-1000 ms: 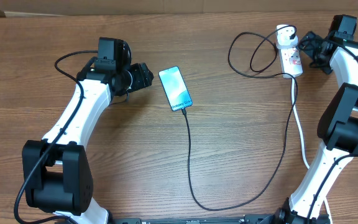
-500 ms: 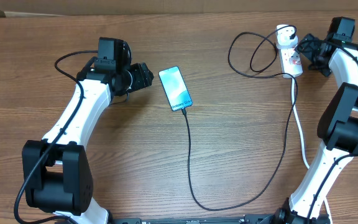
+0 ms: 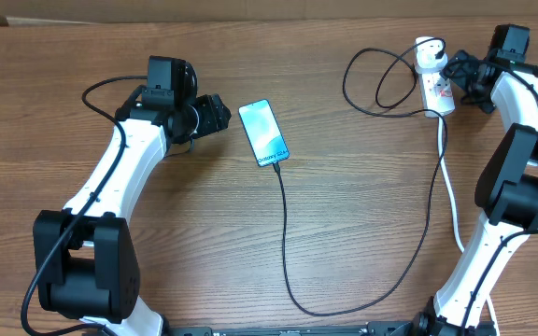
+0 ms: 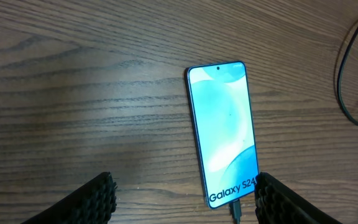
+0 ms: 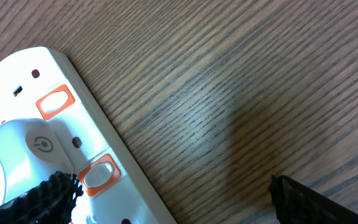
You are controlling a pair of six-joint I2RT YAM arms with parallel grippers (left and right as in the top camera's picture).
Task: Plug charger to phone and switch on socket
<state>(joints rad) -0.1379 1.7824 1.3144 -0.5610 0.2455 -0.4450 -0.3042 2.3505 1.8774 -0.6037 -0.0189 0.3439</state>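
— Where is the phone [image 4: 222, 134] relative to the left end effector [image 4: 185, 202]?
— Flat on the counter [image 3: 362, 215] just ahead of it, screen up. Its lower end, with the charger [image 3: 284, 233] plugged in, shows between the spread fingers [image 4: 101, 198]. Released, gripping nothing.
— And the right end effector [image 5: 173, 202]?
— Released too, jaws wide. The socket [image 5: 42, 124] lies below it, off to one side. One finger [image 5: 42, 199] hangs by an orange-red switch [image 5: 98, 174]; I cannot tell if they touch.
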